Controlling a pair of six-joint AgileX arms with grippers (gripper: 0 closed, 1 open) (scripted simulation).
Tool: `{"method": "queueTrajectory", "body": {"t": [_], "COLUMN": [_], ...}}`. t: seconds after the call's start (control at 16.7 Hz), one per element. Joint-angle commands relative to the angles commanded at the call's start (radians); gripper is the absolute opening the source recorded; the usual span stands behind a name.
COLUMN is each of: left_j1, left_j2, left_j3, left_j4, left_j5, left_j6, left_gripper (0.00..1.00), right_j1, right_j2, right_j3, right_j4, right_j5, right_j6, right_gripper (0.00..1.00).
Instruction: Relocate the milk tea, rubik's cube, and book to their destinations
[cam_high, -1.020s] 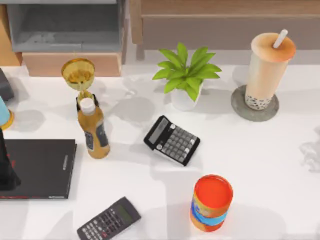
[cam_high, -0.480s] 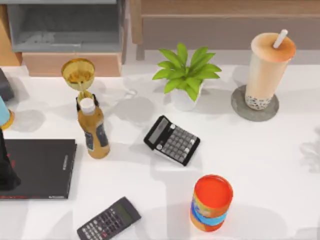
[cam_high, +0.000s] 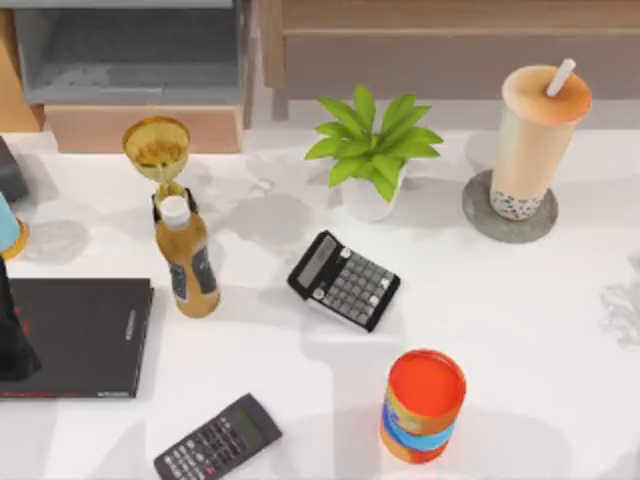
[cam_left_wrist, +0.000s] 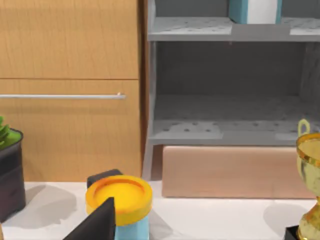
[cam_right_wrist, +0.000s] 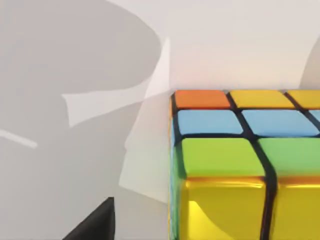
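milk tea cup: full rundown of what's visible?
The milk tea is a tall clear plastic cup of peach-beige drink with dark pearls settled at the bottom, an orange-tan lid and a white straw poking out. It stands upright on a round grey coaster at the table's far right, beside the potted plant. Nothing grips it.

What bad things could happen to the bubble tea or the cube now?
1. The milk tea is tall and stands on a small grey coaster; a sideways bump could tip it and spill it.
2. The right wrist camera sits very close to the rubik's cube. A grab that lands off-centre might push it along the table instead of lifting it.
3. The can and the plant stand nearby and could get knocked by an arm moving past.
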Motion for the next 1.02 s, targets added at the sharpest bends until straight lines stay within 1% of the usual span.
{"method": "queueTrajectory", "body": {"t": [0.78,0.84,1.02], "left_j1": [0.000,0.000,0.000], "left_j2": [0.000,0.000,0.000], "left_j3": [0.000,0.000,0.000], "left_j4": [0.000,0.000,0.000], "left_j5": [0.000,0.000,0.000], "left_j6": [0.000,0.000,0.000], "left_gripper": [1.00,1.00,1.00], "right_j1": [0.000,0.000,0.000], "right_j2": [0.000,0.000,0.000], "right_j3": [0.000,0.000,0.000], "right_j4": [0.000,0.000,0.000], "right_j5": [0.000,0.000,0.000], "right_j6": [0.000,0.000,0.000], "right_gripper": [0.02,0.00,0.00]}}
